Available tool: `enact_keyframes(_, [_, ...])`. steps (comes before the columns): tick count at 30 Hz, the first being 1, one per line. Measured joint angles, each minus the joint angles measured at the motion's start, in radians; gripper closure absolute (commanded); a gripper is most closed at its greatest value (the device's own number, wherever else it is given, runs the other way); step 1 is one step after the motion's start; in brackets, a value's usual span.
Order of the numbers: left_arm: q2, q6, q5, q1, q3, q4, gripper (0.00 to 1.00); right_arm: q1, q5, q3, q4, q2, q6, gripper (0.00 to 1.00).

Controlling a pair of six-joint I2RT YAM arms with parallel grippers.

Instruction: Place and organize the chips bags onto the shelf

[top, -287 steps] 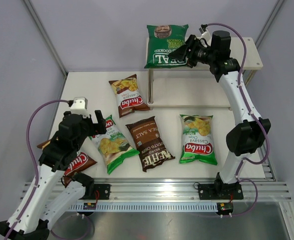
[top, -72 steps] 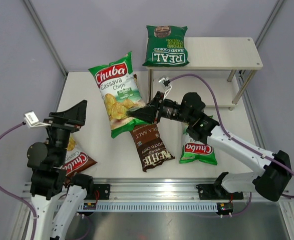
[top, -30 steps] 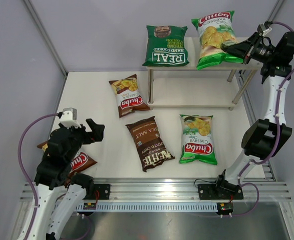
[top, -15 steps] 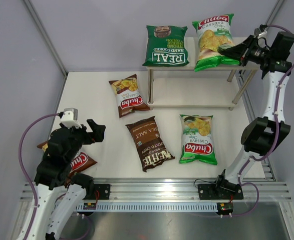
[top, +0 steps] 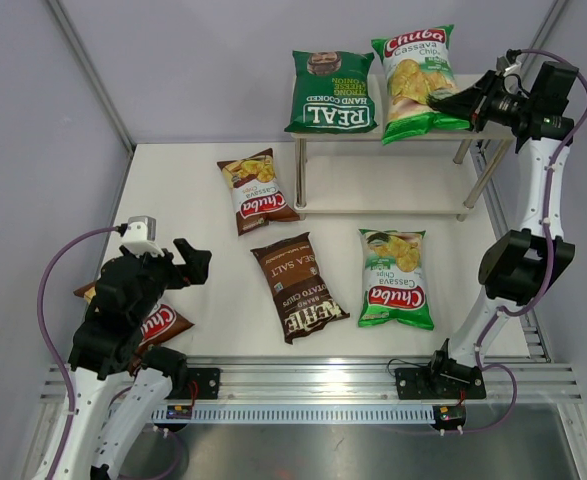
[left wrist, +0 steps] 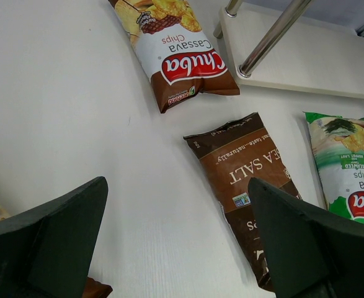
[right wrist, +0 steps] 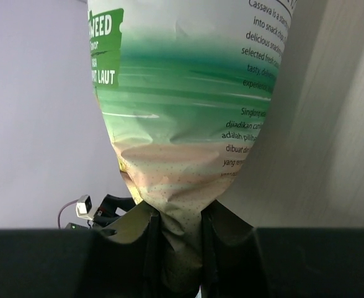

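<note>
My right gripper [top: 453, 101] is shut on the lower right side of a light green Chuba bag [top: 414, 70] and holds it tilted over the shelf's top board, just right of the dark green REAL bag [top: 331, 92]. In the right wrist view the fingers [right wrist: 149, 248] pinch that bag [right wrist: 188, 93]. The shelf's lower board [top: 383, 185] is bare. On the table lie a brown-red Chuba bag [top: 256, 190], the Kettle bag [top: 299, 287] and a second light green Chuba bag [top: 396, 278]. My left gripper [top: 188, 262] hangs open above the table, holding nothing.
Another brown-red Chuba bag [top: 163, 325] lies partly under my left arm. The left wrist view shows the open gripper [left wrist: 177, 186] above white table, with the Kettle bag [left wrist: 256, 180] to its right and a shelf leg [left wrist: 271, 37] beyond. Grey walls enclose the table.
The right gripper has carried the light green bag a little leftward over the top board, closer to the REAL bag. The left arm has not moved.
</note>
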Motion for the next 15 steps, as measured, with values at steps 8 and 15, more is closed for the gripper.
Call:
enact_keyframes(8, [0.000, 0.000, 0.000, 0.000, 0.000, 0.000, 0.01, 0.016, 0.036, -0.058, 0.107, -0.005, 0.092, 0.81])
enact_keyframes(15, [0.000, 0.000, 0.000, 0.000, 0.000, 0.000, 0.01, 0.024, 0.052, -0.142, 0.224, -0.024, 0.185, 0.78])
